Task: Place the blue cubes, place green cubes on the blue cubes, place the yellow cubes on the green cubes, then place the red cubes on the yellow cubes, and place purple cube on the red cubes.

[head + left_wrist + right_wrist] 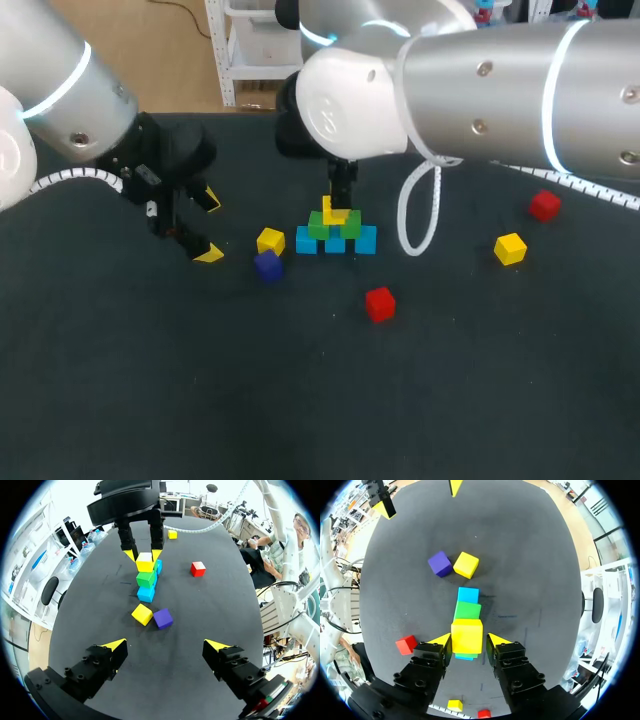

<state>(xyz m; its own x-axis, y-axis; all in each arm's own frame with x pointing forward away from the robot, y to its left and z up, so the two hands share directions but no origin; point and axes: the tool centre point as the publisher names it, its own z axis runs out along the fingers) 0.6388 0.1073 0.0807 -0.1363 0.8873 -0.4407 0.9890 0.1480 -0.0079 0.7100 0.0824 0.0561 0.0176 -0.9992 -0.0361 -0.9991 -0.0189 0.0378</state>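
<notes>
**A:** Where is the yellow cube now?

**B:** The yellow cube (145,564) sits on top of the stack at the middle of the surface (450,400). It rests on two green cubes (350,226), and these rest on a row of three blue cubes (365,240).

**A:** Is anything holding it?

**B:** Yes, the right claw (469,641) is above it with its fingers pointing down. They are narrowed to the cube's width and look pressed against two opposite sides.

**A:** And the other claw?

**B:** The left claw (166,644) hangs wide open and empty, off to the stack's left. Between it and the stack lie a spare yellow cube (142,614) and the purple cube (163,618), side by side.

**A:** What else is out there?

**B:** A near red cube (380,303) lies in front of the stack. A far yellow cube (510,248) and a far red cube (545,205) lie well off to the right.

**A:** Which step is this?

**B:** I judge it to be the yellow layer, with the cube being set on the greens. Next, the fingers should open evenly and the claw should rise straight up, so the cube is not dragged off. The red cubes and the purple cube are not yet placed.
</notes>
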